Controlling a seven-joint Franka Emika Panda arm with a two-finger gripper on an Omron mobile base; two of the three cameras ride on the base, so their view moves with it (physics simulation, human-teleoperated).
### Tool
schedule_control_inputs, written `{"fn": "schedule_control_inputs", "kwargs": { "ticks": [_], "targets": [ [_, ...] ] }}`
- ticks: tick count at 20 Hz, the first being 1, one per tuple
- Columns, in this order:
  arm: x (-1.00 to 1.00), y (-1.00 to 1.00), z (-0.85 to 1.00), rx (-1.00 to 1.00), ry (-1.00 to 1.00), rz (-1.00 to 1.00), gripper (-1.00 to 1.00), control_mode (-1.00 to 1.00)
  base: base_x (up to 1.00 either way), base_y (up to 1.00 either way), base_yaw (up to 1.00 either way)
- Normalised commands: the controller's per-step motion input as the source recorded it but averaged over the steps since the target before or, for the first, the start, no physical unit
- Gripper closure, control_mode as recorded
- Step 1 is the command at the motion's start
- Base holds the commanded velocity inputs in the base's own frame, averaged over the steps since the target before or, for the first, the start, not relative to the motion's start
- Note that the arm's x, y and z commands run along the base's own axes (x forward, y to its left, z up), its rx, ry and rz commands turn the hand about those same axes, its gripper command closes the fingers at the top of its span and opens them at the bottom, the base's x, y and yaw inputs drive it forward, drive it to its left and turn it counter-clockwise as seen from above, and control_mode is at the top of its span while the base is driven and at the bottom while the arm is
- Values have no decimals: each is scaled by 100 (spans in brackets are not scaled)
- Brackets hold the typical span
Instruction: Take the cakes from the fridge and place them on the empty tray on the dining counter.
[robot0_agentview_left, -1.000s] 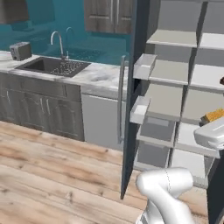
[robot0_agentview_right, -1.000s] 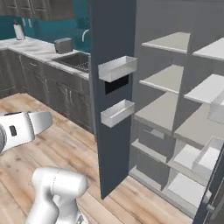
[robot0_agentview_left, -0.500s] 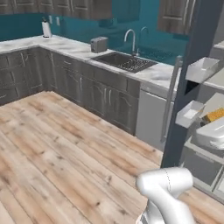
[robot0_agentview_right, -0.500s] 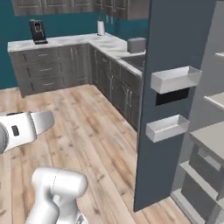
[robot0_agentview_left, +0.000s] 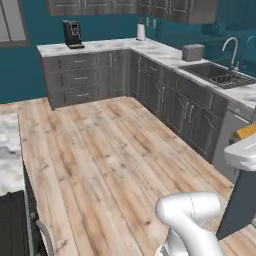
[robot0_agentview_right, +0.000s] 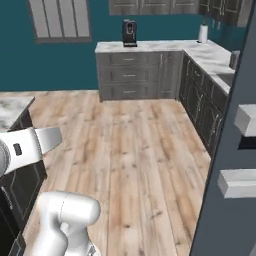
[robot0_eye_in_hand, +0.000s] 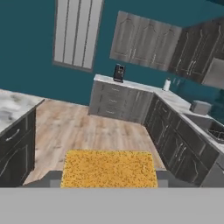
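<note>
Item: gripper (robot0_eye_in_hand: 108, 180), jaws clamped on the yellow-orange cake (robot0_eye_in_hand: 108, 169), a squarish speckled block at bottom centre of the hand view (finger tips mostly hidden behind it). Beyond: wood floor (robot0_eye_in_hand: 87, 127), grey cabinets (robot0_eye_in_hand: 118, 101) with coffee machine (robot0_eye_in_hand: 118, 72). Fridge (robot0_agentview_right: 227, 175) door, right edge of right base view. Marbled dining counter (robot0_eye_in_hand: 13, 105), probably, at left.

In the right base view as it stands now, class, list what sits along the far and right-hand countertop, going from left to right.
Coffee machine → paper towel roll → toaster, all on the marbled counter; nearest on the right stands the fridge door.
</note>
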Motion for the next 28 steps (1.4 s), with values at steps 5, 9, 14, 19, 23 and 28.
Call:
{"fn": "schedule_control_inputs", "kwargs": {
  "ticks": [5,9,14,19,23,28],
  "targets": [
    [0,0,0,0,0,0,100,100,21,0,51],
    [0,0,0,0,0,0,100,100,23,0,47],
    [0,0,0,0,0,0,100,100,4,0,49],
    [0,0,0,0,0,0,100,100,0,0,50],
    [0,0,0,0,0,0,100,100,0,0,50],
    [0,0,0,0,0,0,100,100,0,0,50]
  ]
}}
